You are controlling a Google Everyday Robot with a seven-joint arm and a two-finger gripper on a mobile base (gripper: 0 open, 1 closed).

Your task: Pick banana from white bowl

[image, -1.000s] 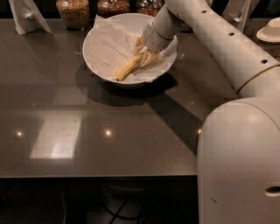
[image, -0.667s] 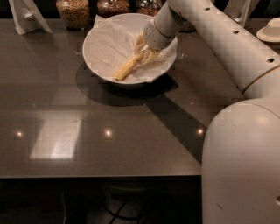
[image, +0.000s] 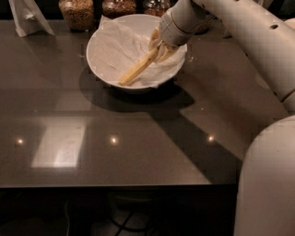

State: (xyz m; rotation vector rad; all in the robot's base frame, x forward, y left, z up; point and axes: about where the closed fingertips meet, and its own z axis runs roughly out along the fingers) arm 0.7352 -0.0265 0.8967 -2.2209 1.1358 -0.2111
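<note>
White bowl on dark counter, lined w/ crumpled paper, holds the banana. Banana's long axis runs diagonally: lower end points front-left near the rim, upper end back-right. Gripper is in the bowl's right side, jaws closed on that upper end. Jars w/ grainy contents stand behind.

Glossy table; crumpled paper lining smooth white bowl; matt end effector inside bowl.
</note>
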